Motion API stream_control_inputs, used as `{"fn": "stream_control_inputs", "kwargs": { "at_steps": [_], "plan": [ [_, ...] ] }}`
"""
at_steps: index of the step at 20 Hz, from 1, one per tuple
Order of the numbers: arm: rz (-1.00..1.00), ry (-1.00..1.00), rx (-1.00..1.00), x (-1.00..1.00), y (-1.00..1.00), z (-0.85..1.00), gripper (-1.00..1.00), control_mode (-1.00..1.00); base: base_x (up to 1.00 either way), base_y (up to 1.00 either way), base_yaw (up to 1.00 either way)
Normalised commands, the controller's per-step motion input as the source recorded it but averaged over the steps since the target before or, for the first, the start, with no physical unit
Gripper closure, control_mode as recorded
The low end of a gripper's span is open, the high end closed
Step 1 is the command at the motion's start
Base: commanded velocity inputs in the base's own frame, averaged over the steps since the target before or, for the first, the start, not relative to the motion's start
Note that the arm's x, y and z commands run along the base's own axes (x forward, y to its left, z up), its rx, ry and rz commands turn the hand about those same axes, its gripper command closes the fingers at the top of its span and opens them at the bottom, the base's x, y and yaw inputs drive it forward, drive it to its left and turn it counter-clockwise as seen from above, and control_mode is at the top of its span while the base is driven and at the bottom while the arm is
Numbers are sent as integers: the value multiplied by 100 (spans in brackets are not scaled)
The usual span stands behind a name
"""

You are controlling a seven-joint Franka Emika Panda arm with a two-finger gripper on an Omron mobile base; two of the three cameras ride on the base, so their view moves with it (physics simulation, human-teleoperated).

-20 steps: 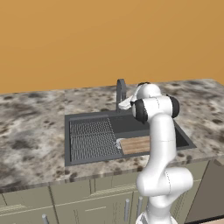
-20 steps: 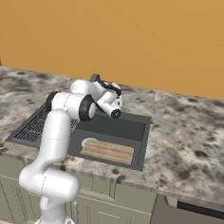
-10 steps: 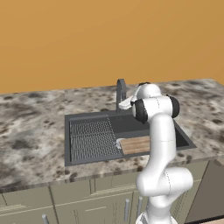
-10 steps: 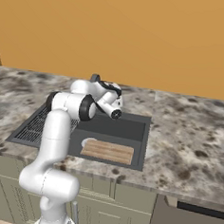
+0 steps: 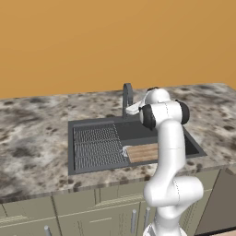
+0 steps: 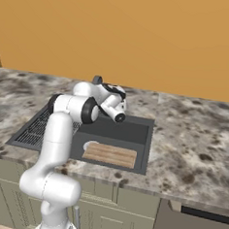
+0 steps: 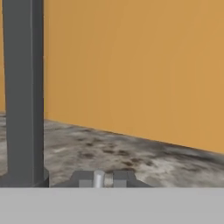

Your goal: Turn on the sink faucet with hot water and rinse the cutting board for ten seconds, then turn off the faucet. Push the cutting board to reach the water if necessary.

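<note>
- The sink (image 5: 92, 163) sits in the mottled stone counter (image 5: 32, 138), ribbed drainboard (image 5: 97, 147) to one side and the deep basin beside it.
- The cutting board (image 6: 109, 154) lies flat on the basin floor, along the front wall nearest the cabinets and well forward of the faucet.
- The faucet (image 5: 127, 97) stands at the back rim of the sink, in front of the orange wall (image 5: 115, 41). No stream of water falls from its spout, so by my reckoning the rinse hasn't begun: turning the water on, the ten seconds and turning it off all seem left to do.
- The gripper (image 7: 103, 178) is up at the faucet; in the hand view its two dark tips stand close together with a small pale piece between them, likely the lever, just beside the faucet's dark upright post (image 7: 24, 92). Whether they really pinch it or only bracket it I cannot tell.
- Room to move: the post is tight against one side of the hand, and the wall is not far behind, so a swing that way looks cramped. Toward the open counter there's space.
- The board is off from under the spout as far as I can judge, so it may need a push toward the back; the basin behind it is free.
</note>
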Motion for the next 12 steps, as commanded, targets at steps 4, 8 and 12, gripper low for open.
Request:
{"fn": "stream_control_inputs", "kwargs": {
  "at_steps": [4,8,12],
  "plan": [
    [0,0,4,0,-36,0,100,-100,0,0,0],
    [0,0,3,0,-36,0,100,-100,0,0,0],
    [0,0,3,0,-38,0,100,-100,0,0,0]
  ]
}}
